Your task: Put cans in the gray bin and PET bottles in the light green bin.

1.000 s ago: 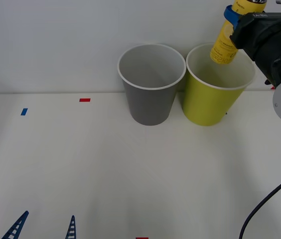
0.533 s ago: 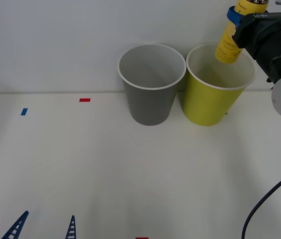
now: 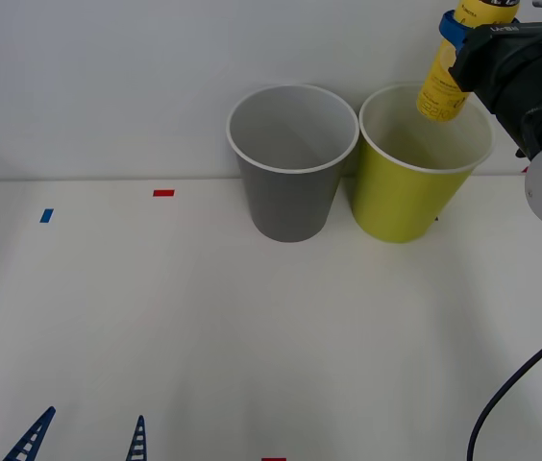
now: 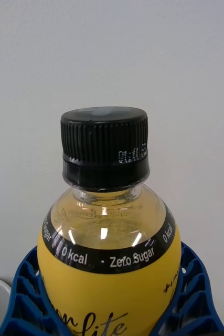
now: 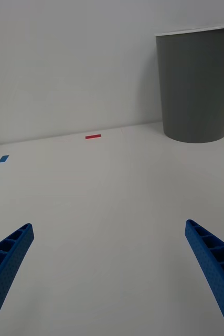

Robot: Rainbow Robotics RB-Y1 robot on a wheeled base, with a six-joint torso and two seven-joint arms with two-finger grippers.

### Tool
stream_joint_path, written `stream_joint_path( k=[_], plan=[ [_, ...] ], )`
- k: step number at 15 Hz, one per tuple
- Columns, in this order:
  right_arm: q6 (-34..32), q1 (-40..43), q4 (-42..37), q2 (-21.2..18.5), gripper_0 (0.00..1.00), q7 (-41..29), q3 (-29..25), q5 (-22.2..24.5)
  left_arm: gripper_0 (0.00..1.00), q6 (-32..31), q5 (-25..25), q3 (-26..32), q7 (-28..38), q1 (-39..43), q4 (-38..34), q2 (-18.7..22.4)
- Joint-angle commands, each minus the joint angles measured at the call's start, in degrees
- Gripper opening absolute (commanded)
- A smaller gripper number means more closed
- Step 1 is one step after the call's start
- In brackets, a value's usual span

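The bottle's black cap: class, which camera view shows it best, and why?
The right wrist view: the black cap sits close up above the label, with the right gripper clamping the bottle. The front view shows the bottle's yellow label above the light green bin.

"0 kcal", "Zero Sugar" on PET bottle (image 4: 109,252) label

Light is bright and even; soft shadows lie under the two bins, and small glare spots shine on the bottle (image 4: 109,252) shoulder.
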Motion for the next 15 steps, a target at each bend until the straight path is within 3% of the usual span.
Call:
stream_joint_path(
  k=[1,2,3,8,11,13,15],
  plan=[
    [0.02,-0.23,0.0,0.0,0.09,0.04,0.01,0.11,1.0,0.0,0.0,0.0,0.0,0.0,0.0,0.0],
    [0.02,-0.41,0.0,0.0,0.68,0.04,0.01,0.11,1.0,0.0,0.0,0.0,0.0,0.0,0.0,0.0],
    [0.02,-0.32,0.0,0.09,1.0,-0.23,0.1,0.11,1.0,0.0,0.0,0.0,0.0,0.0,0.0,0.0],
    [1.25,-0.41,-0.97,1.76,1.0,0.13,1.15,-0.25,1.0,0.0,0.0,0.0,0.0,0.0,0.0,0.0],
    [13.29,1.35,-10.72,1.93,1.0,0.04,-0.78,0.11,1.0,0.0,0.0,0.0,0.0,0.0,0.0,0.0],
    [11.35,6.62,-15.64,1.58,1.0,-0.4,-0.69,-0.95,1.0,0.0,0.0,0.0,0.0,0.0,0.0,0.0],
    [9.68,13.3,-21.44,0.35,1.0,-0.4,-1.22,-5.25,1.0,0.0,0.0,0.0,0.0,0.0,0.0,0.0]
  ],
)
